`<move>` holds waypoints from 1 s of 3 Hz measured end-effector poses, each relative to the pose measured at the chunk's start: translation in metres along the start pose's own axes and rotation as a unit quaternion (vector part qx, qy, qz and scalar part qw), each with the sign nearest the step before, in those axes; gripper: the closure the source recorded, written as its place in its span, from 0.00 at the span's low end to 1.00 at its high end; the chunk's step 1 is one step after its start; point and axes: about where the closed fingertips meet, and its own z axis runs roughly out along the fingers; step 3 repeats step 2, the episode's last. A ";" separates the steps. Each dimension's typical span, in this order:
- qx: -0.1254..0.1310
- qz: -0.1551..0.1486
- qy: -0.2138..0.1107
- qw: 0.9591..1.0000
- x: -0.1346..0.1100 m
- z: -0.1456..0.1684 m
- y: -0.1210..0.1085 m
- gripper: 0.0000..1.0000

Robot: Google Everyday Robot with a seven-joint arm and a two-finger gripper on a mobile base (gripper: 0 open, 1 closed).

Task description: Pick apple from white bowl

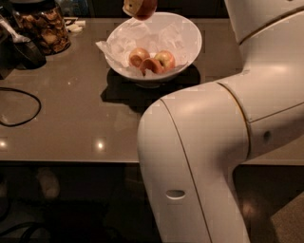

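A reddish-orange apple [144, 6] hangs in the air above the far left rim of the white bowl [192, 43], cut off by the top edge of the view. My gripper [137, 5] is shut on it; only a pale fingertip [128, 6] shows at the apple's left side, the rest is out of view. The bowl stands on the grey-brown table [71, 123], lined with crumpled white paper [118, 45]. Three smaller apples [152, 61] lie together in the bowl's bottom.
My white arm [213, 142] fills the right and front of the view. A glass jar of brown snacks [42, 28] stands at the back left, with a dark object [23, 51] beside it. A black cable [21, 111] loops on the table's left.
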 end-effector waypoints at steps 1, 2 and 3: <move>-0.005 0.026 -0.015 1.000 0.009 -0.014 0.003 1.00; -0.001 0.026 -0.020 0.999 0.006 -0.010 0.000 1.00; -0.001 0.026 -0.020 0.999 0.006 -0.010 0.000 1.00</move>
